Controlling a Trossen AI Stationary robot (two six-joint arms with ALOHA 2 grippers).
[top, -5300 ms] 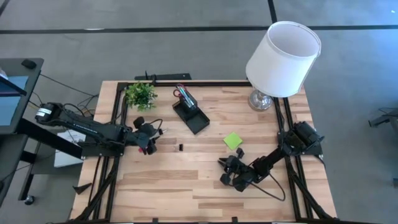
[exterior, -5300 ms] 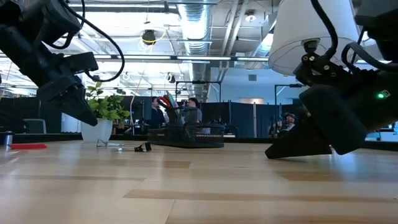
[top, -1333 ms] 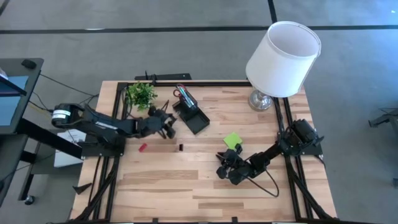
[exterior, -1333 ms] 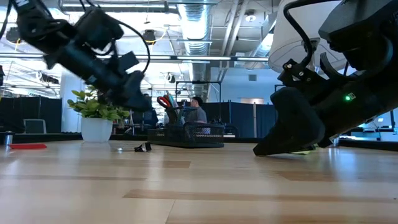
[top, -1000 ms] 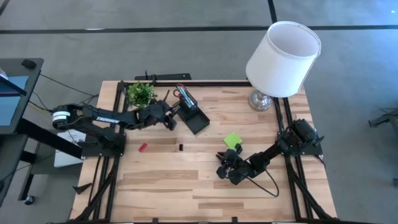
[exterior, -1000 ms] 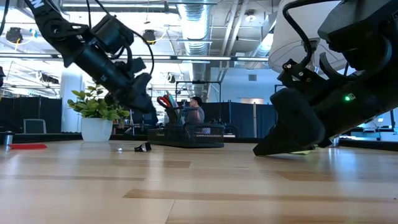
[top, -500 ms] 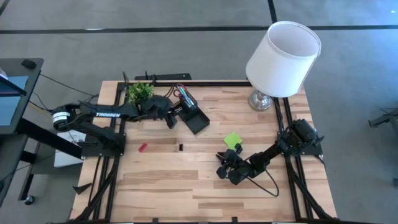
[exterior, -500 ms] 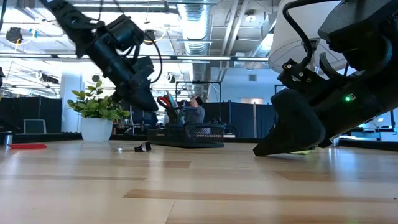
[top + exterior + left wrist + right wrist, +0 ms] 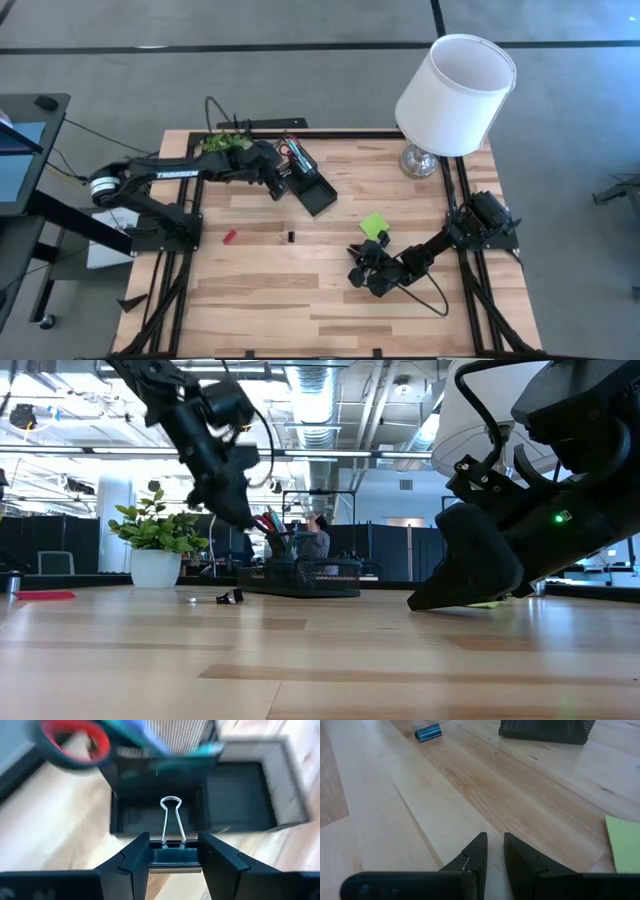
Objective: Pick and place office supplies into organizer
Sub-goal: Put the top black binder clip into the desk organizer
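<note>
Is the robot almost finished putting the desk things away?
Partly. Red-handled scissors and pens already stand in the organizer. The left tool is holding a black binder clip just over the organizer's tray. Still on the table: a small red bit, a small black bit and the green sticky-note pad. The right tool waits low beside that pad.

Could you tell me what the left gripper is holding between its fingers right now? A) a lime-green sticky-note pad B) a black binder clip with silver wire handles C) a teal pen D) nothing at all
B: in the left wrist view the left gripper is shut on a black binder clip, its wire handles pointing toward the organizer.
</note>
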